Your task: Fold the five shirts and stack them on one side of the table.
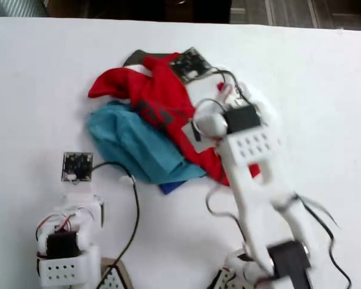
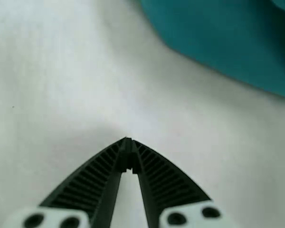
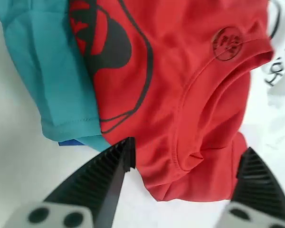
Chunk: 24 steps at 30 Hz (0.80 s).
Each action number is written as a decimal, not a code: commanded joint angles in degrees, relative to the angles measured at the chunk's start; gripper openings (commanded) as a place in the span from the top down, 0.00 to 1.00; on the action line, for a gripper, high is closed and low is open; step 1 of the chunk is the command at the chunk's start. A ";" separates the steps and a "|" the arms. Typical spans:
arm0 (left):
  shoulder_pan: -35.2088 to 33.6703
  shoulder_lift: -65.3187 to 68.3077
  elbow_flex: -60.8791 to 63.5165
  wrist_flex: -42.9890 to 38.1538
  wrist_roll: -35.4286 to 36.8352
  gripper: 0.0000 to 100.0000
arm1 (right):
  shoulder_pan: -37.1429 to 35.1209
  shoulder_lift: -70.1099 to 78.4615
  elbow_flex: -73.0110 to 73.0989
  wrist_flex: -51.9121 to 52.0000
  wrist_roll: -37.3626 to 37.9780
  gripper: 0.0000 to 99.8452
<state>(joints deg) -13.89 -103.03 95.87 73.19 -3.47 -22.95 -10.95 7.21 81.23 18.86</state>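
**White table (image 1: 42,78) with an unfolded heap of shirts.** The heap lies near the table's centre, slightly toward the far edge.

- **Top of heap:** a crumpled red cotton shirt (image 1: 159,99) with a dark printed graphic and a ribbed round collar (image 3: 180,123).
- **Left side:** a rumpled teal cotton shirt (image 1: 135,147) touches the red shirt on the side nearer the left arm (image 1: 63,247) and extends toward the near edge.
- **Near side:** a small corner of blue fabric (image 1: 171,186) protrudes from beneath the teal shirt.
- **Far side:** a dark fabric edge (image 1: 135,58) shows from under the red shirt.
- **Collar side:** a white shirt with dark lettering (image 3: 281,80) lies against the red shirt.

The right gripper (image 3: 189,152) hangs over the red shirt's collar. Its jaws are spread wide and hold nothing.

The left gripper (image 2: 127,147) is by the near edge, toward the table's left side. It is over bare table surface just beside the teal shirt, and its jaws are closed tip to tip with nothing between them.
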 commanded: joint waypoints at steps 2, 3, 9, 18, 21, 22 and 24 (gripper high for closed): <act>-0.18 -0.97 1.19 0.26 -0.18 0.97 | -0.66 10.77 -5.54 2.07 0.18 0.65; -0.18 -0.97 1.19 0.26 -0.18 0.97 | -0.75 12.70 -6.33 2.33 0.18 0.65; -0.18 -0.97 1.19 0.26 -0.18 0.97 | -0.75 20.79 -12.40 2.33 0.18 0.65; -0.18 -0.97 1.19 0.26 -0.18 0.97 | -4.26 22.29 -23.74 3.91 0.09 0.65; -0.18 -0.97 1.19 0.26 -0.18 0.97 | -4.53 22.20 -27.78 7.25 0.09 0.65; -0.18 -0.97 1.19 0.26 -0.18 0.97 | -4.26 22.20 -29.45 8.92 0.09 0.65; -0.18 -0.97 1.19 0.26 -0.18 0.97 | -4.26 22.20 -32.26 11.82 0.09 0.65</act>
<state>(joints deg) -13.98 -103.03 95.87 73.19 -3.47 -26.81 11.56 -19.87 89.41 18.86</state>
